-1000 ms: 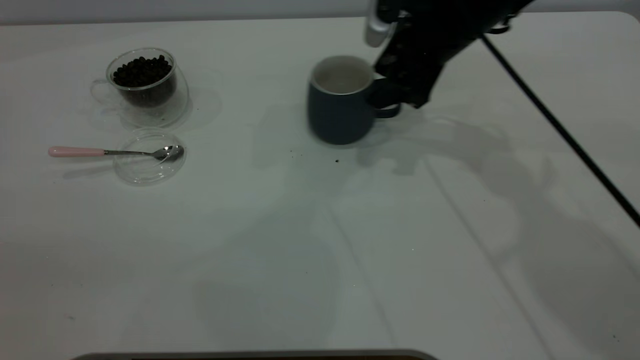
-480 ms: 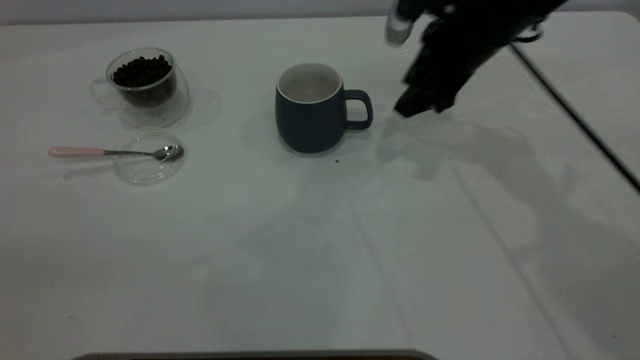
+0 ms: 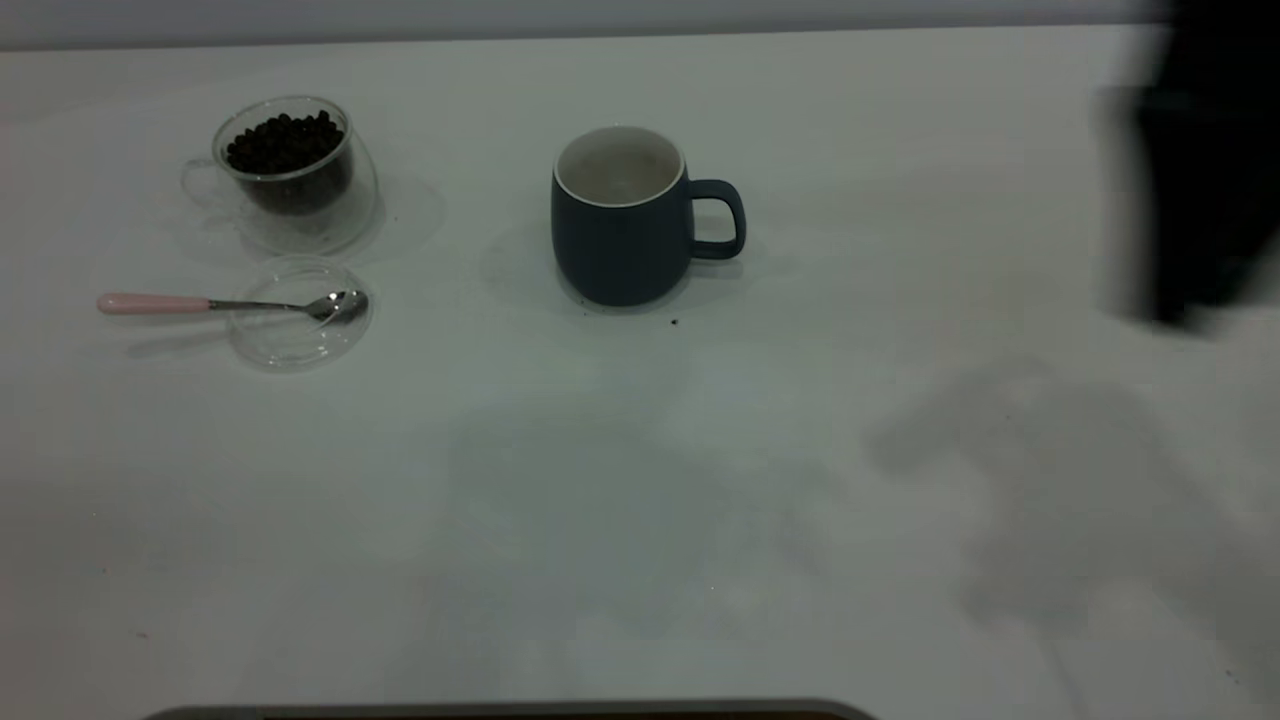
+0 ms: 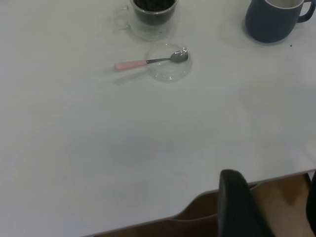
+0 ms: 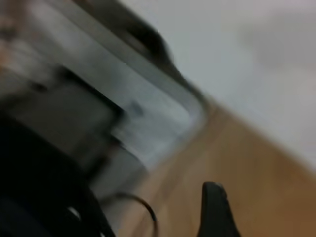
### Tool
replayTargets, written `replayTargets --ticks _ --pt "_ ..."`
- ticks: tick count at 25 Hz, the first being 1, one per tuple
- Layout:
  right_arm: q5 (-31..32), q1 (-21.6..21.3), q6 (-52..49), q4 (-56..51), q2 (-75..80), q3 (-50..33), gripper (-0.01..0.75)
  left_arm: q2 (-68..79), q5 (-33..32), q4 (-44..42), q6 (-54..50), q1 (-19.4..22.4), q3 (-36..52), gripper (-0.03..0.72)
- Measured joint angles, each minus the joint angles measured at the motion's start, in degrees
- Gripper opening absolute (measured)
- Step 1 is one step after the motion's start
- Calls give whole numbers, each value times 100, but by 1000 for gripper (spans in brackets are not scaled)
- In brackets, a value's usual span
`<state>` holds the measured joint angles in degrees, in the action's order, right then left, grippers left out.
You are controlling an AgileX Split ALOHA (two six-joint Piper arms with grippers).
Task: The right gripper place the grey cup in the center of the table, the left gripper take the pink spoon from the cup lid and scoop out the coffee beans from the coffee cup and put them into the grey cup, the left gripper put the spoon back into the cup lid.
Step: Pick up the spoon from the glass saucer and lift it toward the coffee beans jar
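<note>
The grey cup (image 3: 620,240) stands upright and empty near the table's middle, handle toward the right; it also shows in the left wrist view (image 4: 272,22). The glass coffee cup (image 3: 287,170) full of beans stands at the far left. In front of it lies the clear cup lid (image 3: 300,318) with the pink spoon (image 3: 150,303) resting bowl-down in it, handle sticking out left. My right gripper (image 3: 1190,200) is a blur at the right edge, far from the cup, and open. My left gripper (image 4: 274,190) is open and empty, back beyond the table's near edge.
A small dark crumb (image 3: 674,322) lies just in front of the grey cup. A dark strip (image 3: 500,712) runs along the table's near edge. The right wrist view shows a metal frame (image 5: 148,113) and brown floor beside one fingertip (image 5: 213,207).
My right gripper set the grey cup down a little to the left, let go of its handle, and swung away to the right edge. The spoon, lid and coffee cup have not moved.
</note>
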<state>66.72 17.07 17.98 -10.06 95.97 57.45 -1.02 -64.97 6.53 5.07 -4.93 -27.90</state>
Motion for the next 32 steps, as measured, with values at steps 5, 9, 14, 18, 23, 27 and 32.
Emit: replayTargets --ticks 5,9,14,18,23,27,32 --pt "185 3 -1764 1047 -2480 -1488 531 0 0 0 0 0 0 401" --pt "155 -449 -1977 1054 -4177 -2395 531 0 0 0 -5 0 0 401" --pt "-18 -1254 -1850 1096 -6078 -2810 531 0 0 0 -10 0 0 401" --pt "-177 -1321 -1798 1090 -7799 -2966 531 0 0 0 -10 0 0 401" --pt "-220 -1321 -1798 1090 -9010 -3044 531 0 0 0 -10 0 0 401" --pt "-220 -1395 -1798 1097 -9277 -3044 531 0 0 0 -10 0 0 401" --pt "-220 -1433 -1798 1096 -9404 -3044 525 0 0 0 -10 0 0 401"
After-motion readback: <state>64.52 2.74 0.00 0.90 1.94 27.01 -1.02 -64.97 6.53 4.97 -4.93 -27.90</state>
